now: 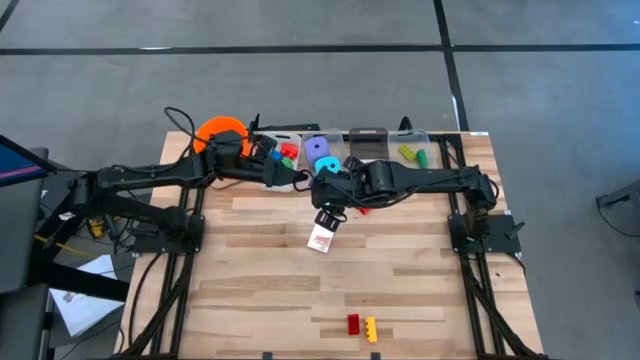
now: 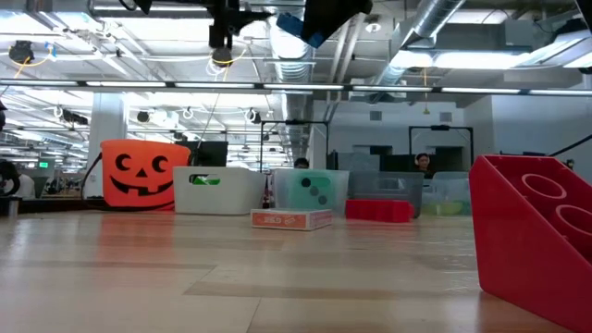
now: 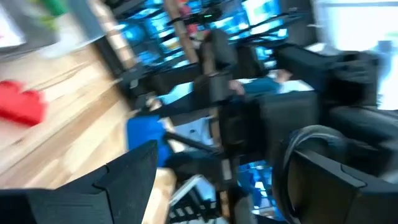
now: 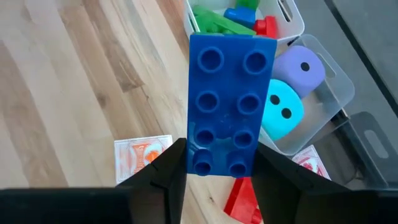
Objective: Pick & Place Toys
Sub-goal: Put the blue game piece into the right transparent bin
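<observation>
Right wrist view: right tool (image 4: 214,163) clamped on blue brick (image 4: 229,102), long axis pointing 12 o'clock toward brick bin (image 4: 292,25). Left tool state: open.

Both arms reach in toward upper centre of the high view, nearly meeting. Right arm stretches in from the right edge, elbow bent, right pincer (image 4: 215,163) closed on a blue brick (image 4: 229,102) held by its lower end between the two dark fingers, brick sticking out past the tips. Left arm comes from the left edge, wrist raised in the upper middle, left pincer (image 1: 272,160) with jaws spread wide, nothing between them
</observation>
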